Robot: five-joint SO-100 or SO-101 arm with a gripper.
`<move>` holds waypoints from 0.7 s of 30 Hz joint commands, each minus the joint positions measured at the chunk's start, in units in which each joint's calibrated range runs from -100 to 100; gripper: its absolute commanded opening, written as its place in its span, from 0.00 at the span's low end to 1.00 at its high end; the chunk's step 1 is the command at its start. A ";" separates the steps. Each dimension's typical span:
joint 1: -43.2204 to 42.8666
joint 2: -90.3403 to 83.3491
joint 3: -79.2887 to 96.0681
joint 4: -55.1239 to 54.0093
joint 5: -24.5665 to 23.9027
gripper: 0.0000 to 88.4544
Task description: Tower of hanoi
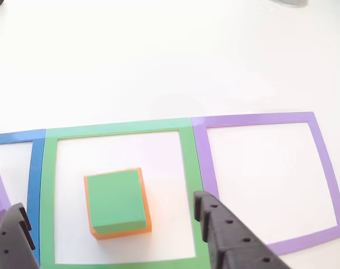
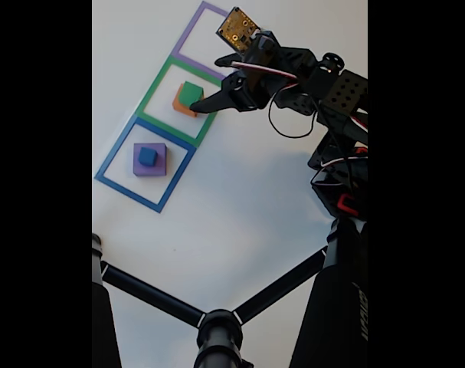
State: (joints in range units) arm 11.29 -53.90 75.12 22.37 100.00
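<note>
White table (image 2: 240,199); fixed view alone: blue cube (image 2: 147,156) atop purple block (image 2: 157,168).

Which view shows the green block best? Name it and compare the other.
The other view: the green block sits close and sharp there, stacked on the orange block inside the green outline, between the open jaws. In the fixed view the green block is small, with one jaw's tip overlapping its edge.

White table (image 2: 240,199). Flat on it, three adjoining outlines: blue (image 2: 144,162), green (image 2: 183,100), purple (image 2: 205,34). Purple block (image 2: 157,163) inside blue outline; orange block (image 2: 179,108) inside green.
</note>
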 commanded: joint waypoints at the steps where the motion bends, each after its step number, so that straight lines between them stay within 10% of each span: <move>1: 0.12 7.03 5.24 -22.05 0.00 0.40; 21: -1.23 36.50 13.24 -63.42 0.00 0.40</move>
State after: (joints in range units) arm 11.29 -19.71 88.76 -36.96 100.00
